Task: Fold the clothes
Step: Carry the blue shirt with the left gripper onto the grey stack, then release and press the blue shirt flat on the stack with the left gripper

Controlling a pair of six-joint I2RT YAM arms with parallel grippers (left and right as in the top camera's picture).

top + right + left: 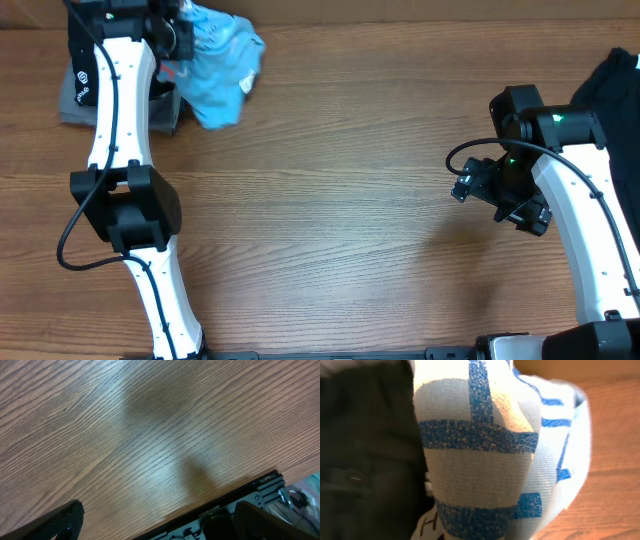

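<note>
The light blue T-shirt (225,62) hangs bunched at the table's far left corner. My left gripper (176,36) is buried in its upper edge and shut on it. In the left wrist view the shirt's cloth (485,455), pale with blue lettering, fills the middle of the frame and hides the fingers. Over bare wood at the right, my right gripper (495,195) hovers open. Its two dark fingertips (65,519) stand wide apart with nothing between them. A grey garment (72,98) lies under the left arm. A black garment (615,85) lies at the right edge.
The table's front edge with a black rail (240,496) shows in the right wrist view. Dark cloth (365,450) fills the left side of the left wrist view. Wood table (330,200) stretches between the two arms.
</note>
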